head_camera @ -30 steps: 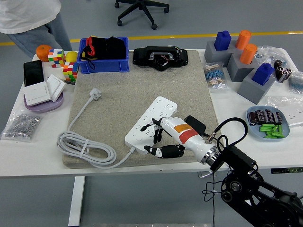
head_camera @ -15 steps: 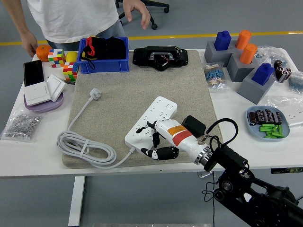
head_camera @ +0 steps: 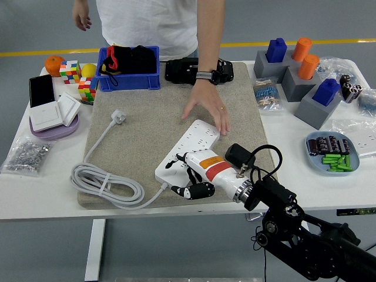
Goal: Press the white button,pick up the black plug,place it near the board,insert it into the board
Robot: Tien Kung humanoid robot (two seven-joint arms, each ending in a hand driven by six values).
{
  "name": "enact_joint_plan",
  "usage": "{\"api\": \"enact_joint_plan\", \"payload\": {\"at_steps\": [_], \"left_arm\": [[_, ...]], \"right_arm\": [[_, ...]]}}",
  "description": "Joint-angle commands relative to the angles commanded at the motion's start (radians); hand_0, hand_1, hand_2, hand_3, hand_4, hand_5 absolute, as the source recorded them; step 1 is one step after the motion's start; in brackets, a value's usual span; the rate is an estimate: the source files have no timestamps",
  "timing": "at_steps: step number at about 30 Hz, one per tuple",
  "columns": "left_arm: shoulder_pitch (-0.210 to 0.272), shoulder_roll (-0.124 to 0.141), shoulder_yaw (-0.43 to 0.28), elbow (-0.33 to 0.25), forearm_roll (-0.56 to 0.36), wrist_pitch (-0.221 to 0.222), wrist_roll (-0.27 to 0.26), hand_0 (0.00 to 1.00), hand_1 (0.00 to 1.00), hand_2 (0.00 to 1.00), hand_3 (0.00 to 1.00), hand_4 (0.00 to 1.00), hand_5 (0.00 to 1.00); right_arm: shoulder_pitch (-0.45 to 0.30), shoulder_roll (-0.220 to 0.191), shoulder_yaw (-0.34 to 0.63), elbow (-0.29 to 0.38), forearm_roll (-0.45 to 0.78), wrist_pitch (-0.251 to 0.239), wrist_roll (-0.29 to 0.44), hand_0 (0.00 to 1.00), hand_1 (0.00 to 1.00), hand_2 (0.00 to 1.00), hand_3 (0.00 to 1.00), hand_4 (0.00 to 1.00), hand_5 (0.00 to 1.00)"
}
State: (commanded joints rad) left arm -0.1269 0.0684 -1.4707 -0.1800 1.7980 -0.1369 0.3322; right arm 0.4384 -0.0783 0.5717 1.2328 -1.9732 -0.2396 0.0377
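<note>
The white power strip (head_camera: 192,140) lies diagonally on the beige mat (head_camera: 144,111). My right hand (head_camera: 184,174) rests over the strip's near end, fingers spread on its top and thumb below its edge, holding nothing. The strip's button shows between the fingers and thumb. The black plug (head_camera: 237,154) lies on the mat just right of my wrist. A person's hand (head_camera: 207,109) lies flat on the strip's far end. The left hand is out of view.
The strip's white cord coils (head_camera: 106,183) at the mat's near left, its white plug (head_camera: 119,117) farther back. Behind the mat stand a blue bin (head_camera: 128,78) and a black device (head_camera: 184,71). Grey blocks (head_camera: 310,100) and a parts dish (head_camera: 330,154) stand right.
The person has come to the table's far side and laid a hand on the strip's far end. My right hand has slid left along the strip's near end.
</note>
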Motion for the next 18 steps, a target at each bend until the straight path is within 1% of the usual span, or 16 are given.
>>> {"api": "enact_joint_plan", "payload": {"at_steps": [6, 11, 18], "left_arm": [[-0.002, 0.002, 0.006, 0.0, 0.0, -0.002, 0.0, 0.69, 0.637, 0.613, 0.636, 0.562, 0.18], [-0.004, 0.003, 0.015, 0.0, -0.003, -0.003, -0.001, 0.69, 0.637, 0.613, 0.637, 0.561, 0.179], [-0.003, 0.006, 0.015, 0.0, 0.001, -0.004, -0.002, 0.69, 0.637, 0.613, 0.637, 0.562, 0.18]], "right_arm": [[0.023, 0.009, -0.044, -0.04, -0.018, -0.003, -0.035, 0.109, 0.07, 0.094, 0.657, 0.801, 0.264], [0.033, 0.019, -0.06, -0.074, -0.031, -0.008, -0.059, 0.118, 0.07, 0.095, 0.663, 0.807, 0.258], [0.035, 0.023, -0.06, -0.089, -0.036, -0.015, -0.073, 0.122, 0.075, 0.097, 0.67, 0.811, 0.26]]}}
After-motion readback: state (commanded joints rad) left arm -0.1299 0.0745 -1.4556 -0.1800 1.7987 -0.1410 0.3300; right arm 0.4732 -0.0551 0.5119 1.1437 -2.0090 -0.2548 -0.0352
